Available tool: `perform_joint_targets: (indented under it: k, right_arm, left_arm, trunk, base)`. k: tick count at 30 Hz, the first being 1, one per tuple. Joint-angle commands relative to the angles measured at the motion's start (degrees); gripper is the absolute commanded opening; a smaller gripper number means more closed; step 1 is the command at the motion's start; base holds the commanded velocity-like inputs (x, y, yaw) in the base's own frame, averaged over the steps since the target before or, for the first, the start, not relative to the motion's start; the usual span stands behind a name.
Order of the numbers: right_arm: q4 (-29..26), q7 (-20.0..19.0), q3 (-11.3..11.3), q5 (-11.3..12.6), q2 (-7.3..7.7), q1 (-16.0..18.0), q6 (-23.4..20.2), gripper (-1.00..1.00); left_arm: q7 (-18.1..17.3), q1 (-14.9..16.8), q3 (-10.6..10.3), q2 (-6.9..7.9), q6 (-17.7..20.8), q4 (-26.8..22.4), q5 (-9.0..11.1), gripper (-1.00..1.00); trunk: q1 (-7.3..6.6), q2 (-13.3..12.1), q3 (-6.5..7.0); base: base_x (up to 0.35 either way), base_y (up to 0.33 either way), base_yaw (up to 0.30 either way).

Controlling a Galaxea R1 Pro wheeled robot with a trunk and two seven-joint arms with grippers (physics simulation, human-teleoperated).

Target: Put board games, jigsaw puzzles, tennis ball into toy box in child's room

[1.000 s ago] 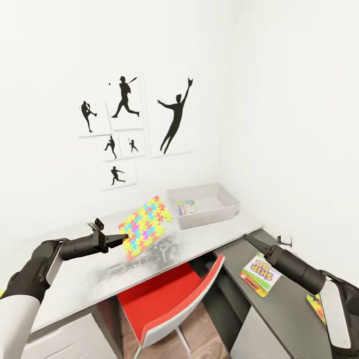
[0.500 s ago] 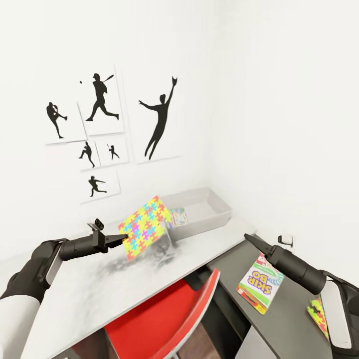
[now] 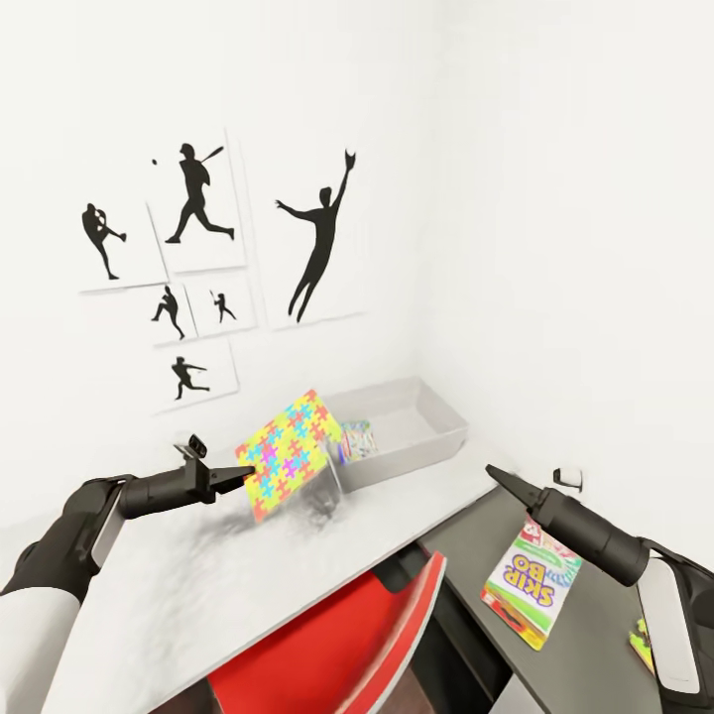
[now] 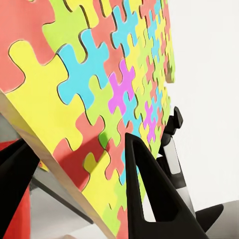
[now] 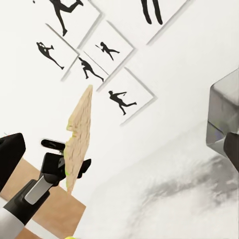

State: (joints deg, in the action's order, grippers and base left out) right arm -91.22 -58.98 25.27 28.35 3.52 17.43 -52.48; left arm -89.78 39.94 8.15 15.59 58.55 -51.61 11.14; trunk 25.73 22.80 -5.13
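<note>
toy box [image 3: 426, 451] contents part hidden by jigsaw puzzle [image 3: 288, 452]

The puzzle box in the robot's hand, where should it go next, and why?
Probably carry it a little further toward the toy box and over its rim. The left gripper holds the jigsaw puzzle tilted in the air above the table, just short of the bin.

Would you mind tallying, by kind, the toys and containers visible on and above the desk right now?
Bright multicoloured jigsaw puzzle box, held by the left gripper: 1
Flat green-and-white Skip-Bo game box on the dark desktop: 1
Small colourful box inside the bin: 1
Colourful item partly hidden by the right arm: 1
Light grey open-topped toy box: 1
Total: 5
</note>
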Motion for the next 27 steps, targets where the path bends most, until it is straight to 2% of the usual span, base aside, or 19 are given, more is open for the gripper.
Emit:
perform_joint_targets:
  k: [1,15,27]
  right_arm:
    - [0.0,-0.1,0.0,0.0,0.02,0.1,-0.3,1.00]
    - [0.0,-0.1,0.1,0.0,0.06,0.1,-0.2,1.00]
    - [0.1,-0.1,0.0,0.0,-0.02,0.1,-0.2,1.00]
  left_arm:
    - [-0.2,0.0,0.0,0.00,0.6,0.0,0.0,-1.00]
    - [-0.2,0.0,0.0,-0.01,0.6,0.0,-0.1,-1.00]
    - [-0.2,0.0,0.0,0.06,0.6,0.0,-0.1,-1.00]
  trunk:
    - [0.06,0.1,-0.13]
    - [0.06,0.1,-0.13]
    - [0.06,0.1,-0.13]
  base:
    - [0.177,0.048,0.000]
    - [0.074,0.006,0.000]
    - [0.075,0.073,0.000]
